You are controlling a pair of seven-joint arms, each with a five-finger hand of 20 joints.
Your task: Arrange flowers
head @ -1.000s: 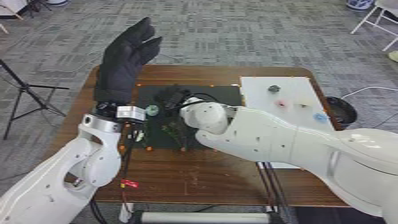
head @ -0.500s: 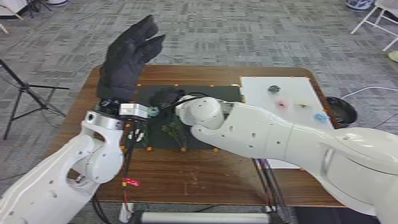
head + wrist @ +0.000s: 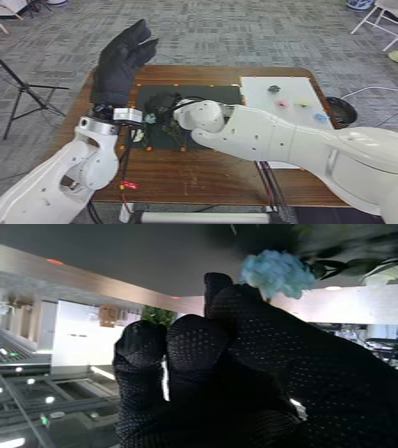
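And there was the ruffled, pale-blue, fabric-looking flower [image 3: 276,273], right beside the black-gloved right hand [image 3: 200,341]! Gripped or loose? Couldn't tell. It looked light and easily crushed, so below the bloom seemed the safer hold.

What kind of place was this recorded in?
Probably a robotics lab or office-like test room: grey patterned carpet covers the floor, a black tripod stands beside the wooden table, and small orange marks edge the dark mat on it.
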